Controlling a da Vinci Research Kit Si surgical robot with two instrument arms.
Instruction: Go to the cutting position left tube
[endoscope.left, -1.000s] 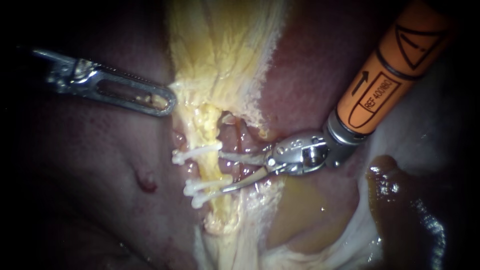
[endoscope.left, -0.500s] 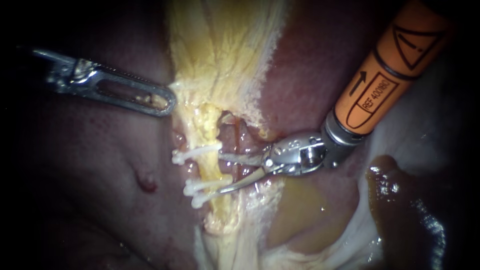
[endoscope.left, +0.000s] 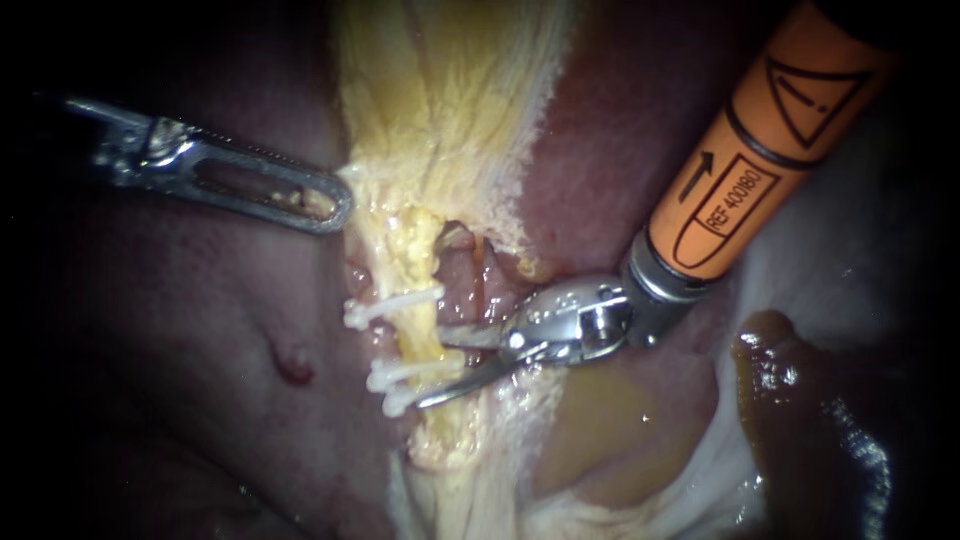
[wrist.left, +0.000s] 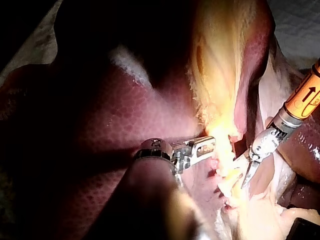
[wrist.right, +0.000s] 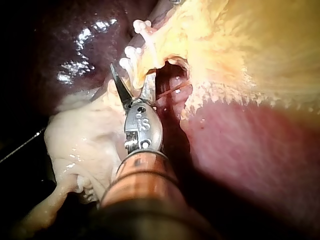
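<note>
**Open blades straddle the clipped left tube**

Endoscope view: the right instrument (endoscope.left: 430, 366), an orange-sleeved shaft with a silver wrist and two thin curved blades, has its claw released and the blades spread. The left tube (endoscope.left: 418, 345), a pale yellow lumpy strand, runs through the gap, so the claw looks set at the cut site. One of the white plastic clips (endoscope.left: 392, 307) sits above the blades and two more sit below. Blades placed between them would presumably leave both stumps sealed. The lower blade lies across the tube. Whether the upper blade passes behind it cannot be told. The left instrument (endoscope.left: 340, 205), a silver slotted claw, is clenched on the edge of the yellow fatty tissue (endoscope.left: 440, 100), likely pulling it aside to stretch and expose the tube. Dark red liver (endoscope.left: 610, 120) lies behind.

Left wrist view: the left claw bites the yellow tissue's rim. The right blades hang near it, not touching.

Right wrist view: the spread blades point at the clipped strand, with pale tissue between them. A thin red strand (wrist.right: 170, 90) lies beside the blades, outside the gap, so probably only the left tube is in line.
</note>
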